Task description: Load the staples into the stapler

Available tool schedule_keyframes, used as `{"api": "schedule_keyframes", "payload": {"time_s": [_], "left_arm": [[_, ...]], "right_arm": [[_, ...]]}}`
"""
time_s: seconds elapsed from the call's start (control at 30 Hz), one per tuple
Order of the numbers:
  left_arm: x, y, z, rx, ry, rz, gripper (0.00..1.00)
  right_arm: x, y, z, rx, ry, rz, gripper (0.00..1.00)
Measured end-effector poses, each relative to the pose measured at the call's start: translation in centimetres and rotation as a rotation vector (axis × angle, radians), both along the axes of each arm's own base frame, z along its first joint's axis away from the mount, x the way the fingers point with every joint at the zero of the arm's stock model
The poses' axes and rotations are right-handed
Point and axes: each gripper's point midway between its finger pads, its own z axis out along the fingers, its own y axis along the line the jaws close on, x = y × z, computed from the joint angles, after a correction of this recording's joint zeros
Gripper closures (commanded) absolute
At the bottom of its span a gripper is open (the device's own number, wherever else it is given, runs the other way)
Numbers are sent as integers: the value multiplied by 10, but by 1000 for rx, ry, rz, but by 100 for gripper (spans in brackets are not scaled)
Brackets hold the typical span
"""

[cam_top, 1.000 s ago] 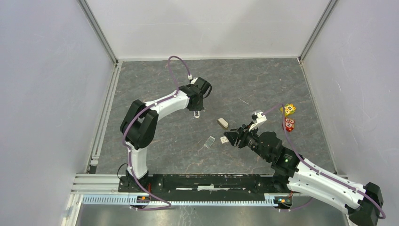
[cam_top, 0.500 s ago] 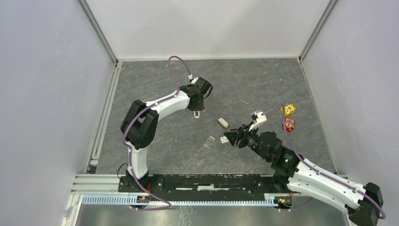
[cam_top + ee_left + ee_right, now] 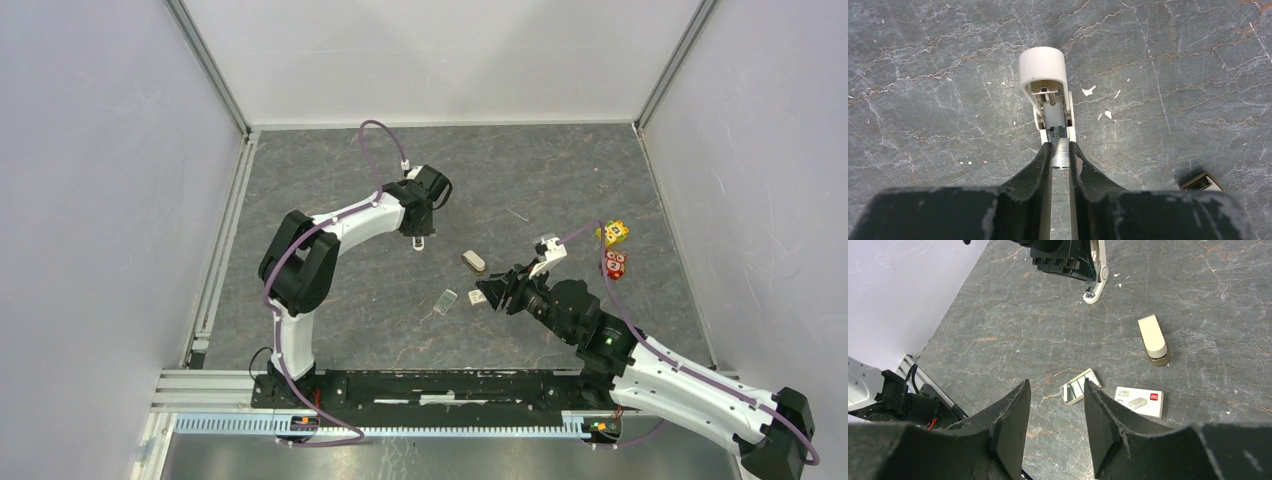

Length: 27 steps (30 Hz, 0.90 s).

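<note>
In the left wrist view my left gripper point(image 3: 1061, 148) is shut on a short silver strip of staples point(image 3: 1060, 159). The strip's front end touches the open metal channel of the small white stapler point(image 3: 1044, 70), which lies on the grey floor straight ahead. From above, the left gripper point(image 3: 418, 236) points down over the stapler point(image 3: 419, 244). My right gripper point(image 3: 1056, 390) hangs open and empty above the clear plastic lid point(image 3: 1077, 387). The whitish staple box with the red mark point(image 3: 1140, 401) lies just to the right of the lid.
A beige oblong piece point(image 3: 473, 261) lies between the two grippers. A yellow cartoon cube point(image 3: 613, 232) and a red one point(image 3: 614, 264) sit to the right, near the right arm's cable. Grey walls enclose the marble-patterned floor point(image 3: 520, 170).
</note>
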Motion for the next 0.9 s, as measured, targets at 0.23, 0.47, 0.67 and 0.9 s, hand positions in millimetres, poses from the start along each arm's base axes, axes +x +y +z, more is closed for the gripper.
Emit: {"api": "schedule_keyframes", "payload": {"time_s": [0.23,0.47,0.67,0.9], "left_arm": [[0,0,0,1,1,0,83],[-1,1,-8,12,14,0,83],[-1,1,-8,12,14,1,83],[-1,1,-8,13,14,1,80]], "right_arm": [[0,0,0,0,0,0,50],[0,0,0,0,0,0,50],[0,0,0,0,0,0,50],[0,0,0,0,0,0,50]]}}
